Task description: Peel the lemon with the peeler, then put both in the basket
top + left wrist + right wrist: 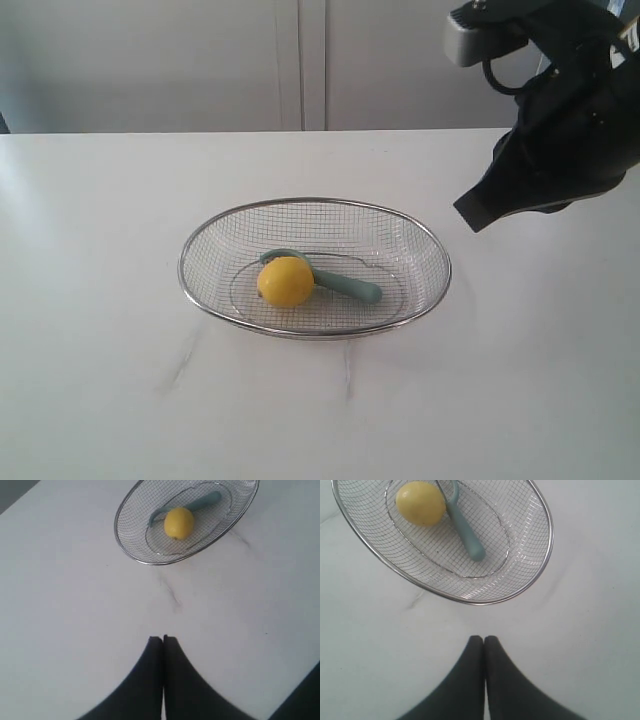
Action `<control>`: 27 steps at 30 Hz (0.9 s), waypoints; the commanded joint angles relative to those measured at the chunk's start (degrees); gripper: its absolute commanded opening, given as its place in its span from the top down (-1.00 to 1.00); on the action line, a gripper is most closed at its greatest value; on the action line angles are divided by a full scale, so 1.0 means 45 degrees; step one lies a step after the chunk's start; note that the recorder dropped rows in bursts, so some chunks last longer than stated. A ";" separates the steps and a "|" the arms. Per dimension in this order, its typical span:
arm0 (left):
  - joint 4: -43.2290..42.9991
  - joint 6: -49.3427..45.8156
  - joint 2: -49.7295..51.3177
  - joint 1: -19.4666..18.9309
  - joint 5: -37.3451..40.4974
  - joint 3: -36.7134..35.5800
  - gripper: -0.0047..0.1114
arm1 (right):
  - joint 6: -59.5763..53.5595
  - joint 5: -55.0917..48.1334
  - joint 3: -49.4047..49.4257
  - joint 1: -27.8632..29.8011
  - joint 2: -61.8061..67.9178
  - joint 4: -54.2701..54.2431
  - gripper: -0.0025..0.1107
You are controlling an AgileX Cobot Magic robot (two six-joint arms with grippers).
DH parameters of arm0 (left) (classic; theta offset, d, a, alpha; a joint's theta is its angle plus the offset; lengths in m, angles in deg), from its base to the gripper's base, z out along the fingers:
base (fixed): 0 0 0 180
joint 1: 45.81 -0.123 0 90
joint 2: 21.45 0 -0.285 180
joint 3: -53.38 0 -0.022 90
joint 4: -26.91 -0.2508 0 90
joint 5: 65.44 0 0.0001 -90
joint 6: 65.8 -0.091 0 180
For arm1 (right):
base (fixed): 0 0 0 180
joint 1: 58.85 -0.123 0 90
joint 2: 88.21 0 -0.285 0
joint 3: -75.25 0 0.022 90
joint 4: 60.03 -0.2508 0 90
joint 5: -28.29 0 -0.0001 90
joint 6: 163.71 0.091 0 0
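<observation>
- In the exterior view, the small round bright yellow lemon (pixel 285 281) lay inside the shallow oval silver wire-mesh basket (pixel 315 201) on the white table (pixel 100 330). It touched the slim peeler with the pale teal-green handle (pixel 345 287), whose curved head was partly hidden behind it. My right gripper (pixel 470 212) hung above the table, well apart from the basket's right side. From here I could not tell how its jaws stood.
- In the left wrist view, my left gripper (pixel 163 640) had its black fingers pressed together and held nothing. It was over bare table, well apart from the basket (pixel 116 527) holding the lemon (pixel 179 523) and peeler (pixel 200 502).
- In the right wrist view, my right gripper (pixel 483 640) was likewise pressed together and empty, near the basket's rim (pixel 551 535). The lemon (pixel 420 503) rested against the peeler (pixel 465 532) on the mesh floor.
</observation>
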 commanded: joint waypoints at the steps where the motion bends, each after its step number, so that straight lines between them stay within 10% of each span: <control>1: 0.0074 0.0334 -0.1118 -0.0013 0.0545 -0.0951 0.92 | 0.0078 0.0061 0.0036 0.0001 -0.0084 -0.0063 0.96; 18: 0.0764 0.0738 -0.1208 -0.0013 -0.5619 -0.6610 0.92 | 0.2004 0.1075 0.0100 0.0001 -0.0272 -0.0193 0.96; 27: 0.0764 0.1497 -0.2972 -0.0013 -0.7405 -0.7703 0.92 | 0.3773 0.3478 0.3634 0.0001 -0.6016 0.1964 0.96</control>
